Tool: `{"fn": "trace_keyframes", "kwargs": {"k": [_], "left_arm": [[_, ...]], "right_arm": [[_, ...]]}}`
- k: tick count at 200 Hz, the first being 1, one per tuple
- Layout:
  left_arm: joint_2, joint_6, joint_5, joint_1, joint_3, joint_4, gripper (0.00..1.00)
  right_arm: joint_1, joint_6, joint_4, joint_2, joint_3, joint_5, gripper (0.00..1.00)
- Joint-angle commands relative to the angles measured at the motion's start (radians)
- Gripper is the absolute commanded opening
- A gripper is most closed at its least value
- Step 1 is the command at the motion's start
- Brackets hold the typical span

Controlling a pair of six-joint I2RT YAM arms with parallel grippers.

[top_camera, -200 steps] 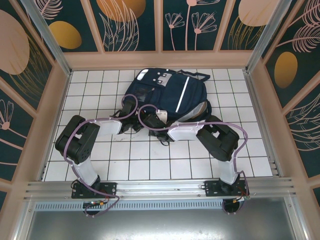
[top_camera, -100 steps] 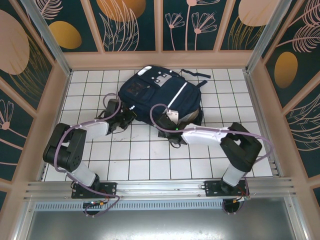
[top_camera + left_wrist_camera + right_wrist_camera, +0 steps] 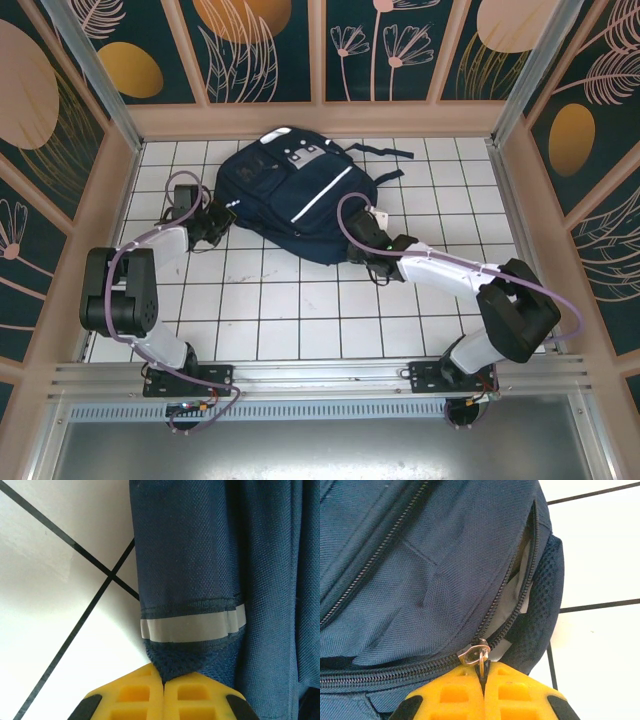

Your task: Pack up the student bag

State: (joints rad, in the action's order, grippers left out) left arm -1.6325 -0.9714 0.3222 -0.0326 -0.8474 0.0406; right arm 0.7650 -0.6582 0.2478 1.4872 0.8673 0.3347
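Observation:
The student bag [image 3: 290,195], a large navy backpack with a white stripe, lies tilted at the back middle of the white tiled floor. My left gripper [image 3: 222,215] sits at its left edge. In the left wrist view the yellow fingers [image 3: 135,695] are shut on a fold of the bag's navy mesh fabric [image 3: 187,660], just below a grey reflective band [image 3: 192,628]. My right gripper [image 3: 365,250] is at the bag's near right corner. There it [image 3: 483,672] is shut on the metal zipper pull [image 3: 479,655]. Beyond the pull the zipper gapes, showing pale grey lining [image 3: 515,600].
Dark straps [image 3: 385,152] trail from the bag toward the back right. Wooden frames with patterned panels wall the floor at the back [image 3: 320,118], left and right. An aluminium rail [image 3: 320,375] runs along the near edge by the arm bases.
The bag has slid toward the back left and turned. Both arms have stretched outward with it, the left gripper moving left and back, the right one moving right, each still clamped.

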Motion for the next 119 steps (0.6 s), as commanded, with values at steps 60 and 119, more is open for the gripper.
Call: {"fn": "trace_keyframes", "kwargs": {"k": [60, 119], "left_arm": [[0.265, -0.214, -0.015, -0.149, 0.145, -0.026, 0.55], [0.279, -0.511, -0.082, -0.512, 0.214, 0.100, 0.57]], "right_arm": [[0.124, 0.084, -0.125, 0.094, 0.086, -0.141, 0.00], [0.135, 0.099, -0.182, 0.081, 0.055, -0.190, 0.00]]}}
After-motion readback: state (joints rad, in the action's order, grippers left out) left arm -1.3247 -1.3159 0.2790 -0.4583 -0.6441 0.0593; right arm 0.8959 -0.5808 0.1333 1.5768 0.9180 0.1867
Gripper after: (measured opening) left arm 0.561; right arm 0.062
